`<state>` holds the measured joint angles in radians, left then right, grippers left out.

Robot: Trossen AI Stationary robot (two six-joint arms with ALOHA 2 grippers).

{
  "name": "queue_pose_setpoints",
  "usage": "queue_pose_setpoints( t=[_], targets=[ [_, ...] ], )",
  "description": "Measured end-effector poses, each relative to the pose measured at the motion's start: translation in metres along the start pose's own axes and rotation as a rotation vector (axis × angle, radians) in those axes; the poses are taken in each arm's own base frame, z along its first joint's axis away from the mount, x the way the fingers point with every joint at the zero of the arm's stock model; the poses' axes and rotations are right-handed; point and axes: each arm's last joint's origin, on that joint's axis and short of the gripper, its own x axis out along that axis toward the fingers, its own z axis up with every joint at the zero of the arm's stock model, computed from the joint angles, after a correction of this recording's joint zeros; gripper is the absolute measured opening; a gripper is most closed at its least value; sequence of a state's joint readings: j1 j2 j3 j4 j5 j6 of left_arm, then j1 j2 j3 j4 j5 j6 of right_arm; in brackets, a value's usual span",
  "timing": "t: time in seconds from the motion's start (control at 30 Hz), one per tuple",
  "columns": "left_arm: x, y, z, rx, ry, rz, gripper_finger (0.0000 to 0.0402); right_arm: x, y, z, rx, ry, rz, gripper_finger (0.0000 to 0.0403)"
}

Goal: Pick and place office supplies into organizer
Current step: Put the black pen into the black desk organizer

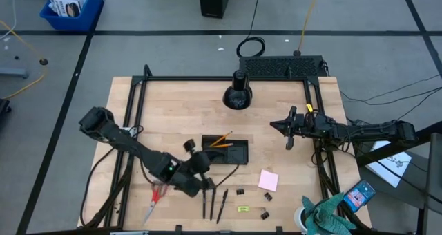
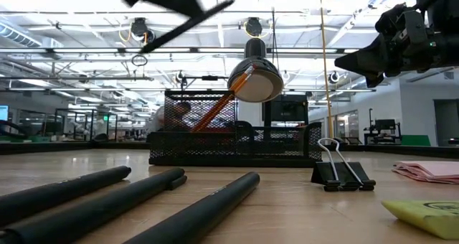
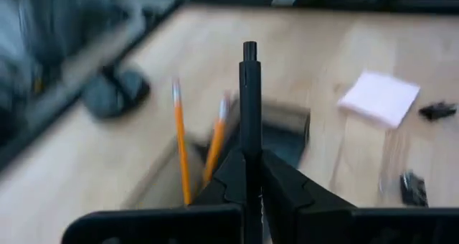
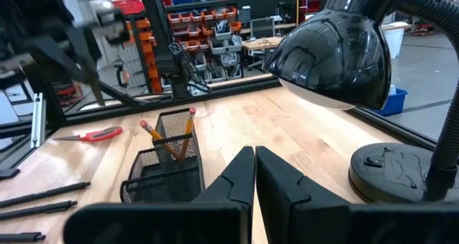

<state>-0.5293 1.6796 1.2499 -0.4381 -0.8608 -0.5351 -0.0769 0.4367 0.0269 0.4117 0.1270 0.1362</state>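
Note:
The black mesh organizer stands mid-table, and two orange pencils lean in one of its compartments. My left gripper hovers just near-left of it, shut on a dark pen, which also shows high in the low view. More dark pens lie near the front edge. Beside them are red-handled scissors, binder clips, a pink pad and a yellow-green piece. My right gripper waits shut at the right, holding nothing. My left gripper pinches the pen's rear part between its two fingers. The pen lies across the line of the fingers, and its free end points toward the organizer. The fingers slant down from the near left. The pen is lifted clear of the table.
A black desk lamp stands beyond the organizer, its shade close to my right gripper. A black frame borders the table's sides. A blue phone-like item and a teal cloth sit at the near right corner.

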Motion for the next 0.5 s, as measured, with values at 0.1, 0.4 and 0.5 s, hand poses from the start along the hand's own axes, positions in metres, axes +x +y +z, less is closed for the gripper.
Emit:
queue_pose_setpoints(
  t=[0.1, 0.4, 0.5],
  targets=[
    [0.009, 0.003, 0.022, 0.125, -0.099, -0.061, 0.0011, 0.000, 0.000, 0.001, 0.000, -0.007, 0.001, 0.0009],
    [0.055, 0.054, 0.048, 0.299, -0.075, -0.136, 0.0014, 0.000, 0.001, 0.002, 0.004, -0.019, 0.026, 0.0009],
    [0.063, 0.064, 0.054, 0.324, -0.094, -0.254, 0.0007, 0.000, 0.001, 0.002, 0.004, -0.018, 0.031, 0.0009]
  ],
)
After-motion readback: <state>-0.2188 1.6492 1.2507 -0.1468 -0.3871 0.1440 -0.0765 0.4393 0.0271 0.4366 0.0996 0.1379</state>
